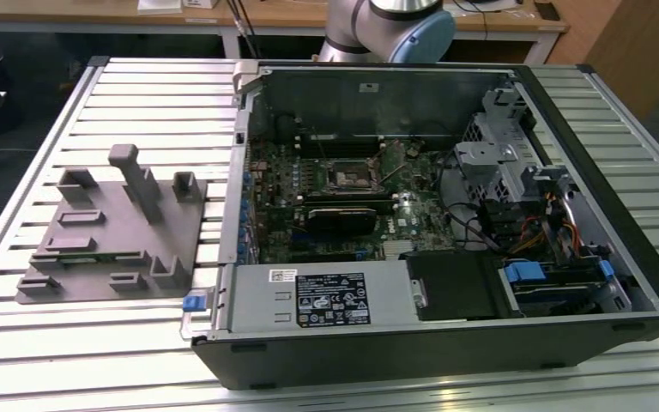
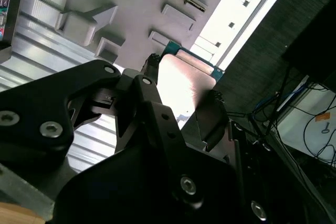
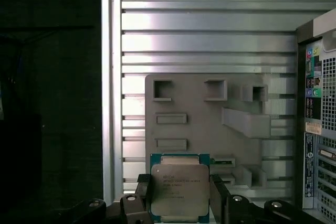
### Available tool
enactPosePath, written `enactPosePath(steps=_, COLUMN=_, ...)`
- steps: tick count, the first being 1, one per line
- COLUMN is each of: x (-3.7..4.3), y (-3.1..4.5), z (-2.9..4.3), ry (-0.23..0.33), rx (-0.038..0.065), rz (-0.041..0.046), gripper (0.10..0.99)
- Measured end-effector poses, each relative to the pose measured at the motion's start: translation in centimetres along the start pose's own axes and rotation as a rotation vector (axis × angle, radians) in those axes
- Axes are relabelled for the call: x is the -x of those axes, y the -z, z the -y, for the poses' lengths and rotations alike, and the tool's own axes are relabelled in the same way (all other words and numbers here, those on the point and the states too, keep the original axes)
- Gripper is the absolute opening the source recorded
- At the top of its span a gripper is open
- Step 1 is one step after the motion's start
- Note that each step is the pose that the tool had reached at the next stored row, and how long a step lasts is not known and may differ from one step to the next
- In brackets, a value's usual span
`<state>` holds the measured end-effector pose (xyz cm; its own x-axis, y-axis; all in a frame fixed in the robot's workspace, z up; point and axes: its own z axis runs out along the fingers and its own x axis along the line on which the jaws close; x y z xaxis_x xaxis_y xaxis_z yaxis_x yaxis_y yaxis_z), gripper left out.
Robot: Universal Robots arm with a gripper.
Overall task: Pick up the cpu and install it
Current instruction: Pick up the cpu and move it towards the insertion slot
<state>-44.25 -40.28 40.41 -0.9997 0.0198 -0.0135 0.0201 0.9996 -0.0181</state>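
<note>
The black jointed metal gripper (image 2: 184, 77) is nearest in the second wrist view. Its two fingers are closed against opposite edges of the cpu (image 2: 186, 85), a thin square chip with a shiny silver lid and a green border. Beyond it, a grey moulded plastic fixture tray (image 2: 136, 3) lies on the ribbed aluminium desk (image 2: 37, 14).

In the first wrist view the gripper (image 3: 180, 187) clamps the cpu (image 3: 179, 196) by two sides, with the lid facing the camera. The chip's edges run square to the desk's slats (image 3: 210, 40), and it covers part of the tray (image 3: 199, 124). The open black tower computer case (image 3: 320, 129) stands just beside the tray.

In the exterior view the tray (image 1: 100, 249) sits at the exterior view's left of the case (image 1: 604, 257). The dark, metal-framed square socket (image 1: 347, 176) lies mid-motherboard (image 1: 306, 206), well apart from the tray. I judge the held chip to be on the tray side, with the socket across the case wall toward the exterior view's right.
</note>
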Motion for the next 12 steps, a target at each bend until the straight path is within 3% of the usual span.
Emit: enactPosePath(steps=12, x=1.59, y=-0.03, z=-0.03, ry=0.000, rx=0.000, rz=0.0000, gripper=0.533)
